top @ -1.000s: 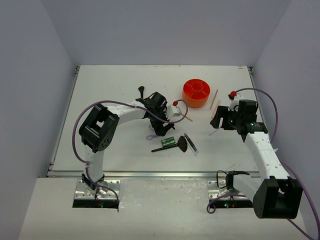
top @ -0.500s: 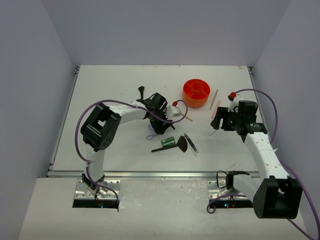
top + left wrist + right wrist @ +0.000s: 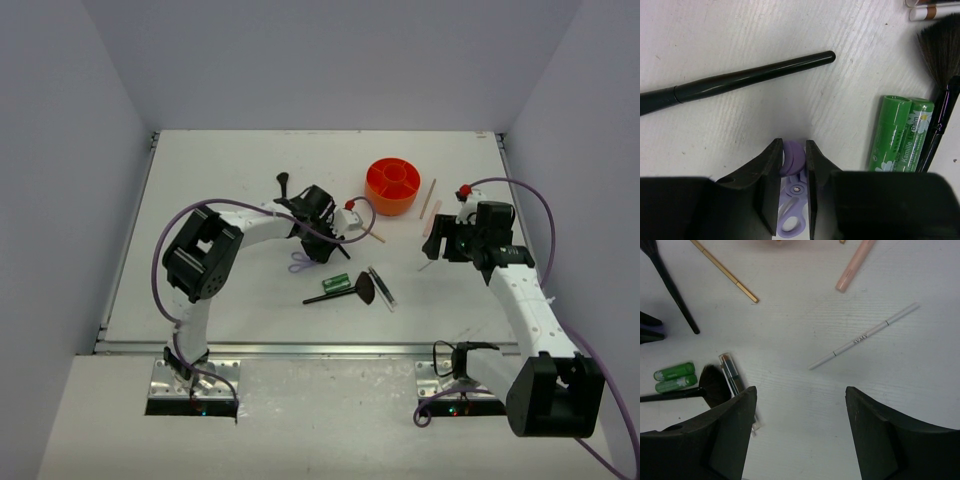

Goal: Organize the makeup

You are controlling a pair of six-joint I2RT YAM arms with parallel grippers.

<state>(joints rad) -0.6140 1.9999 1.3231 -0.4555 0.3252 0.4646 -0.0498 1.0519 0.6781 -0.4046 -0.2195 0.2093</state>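
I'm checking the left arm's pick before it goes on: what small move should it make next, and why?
Probably a short, straight lift. The left gripper has its jaws closed against the lilac tool, which lies on the table. The black brush and the green tubes are close by, and rising straight up should clear them.
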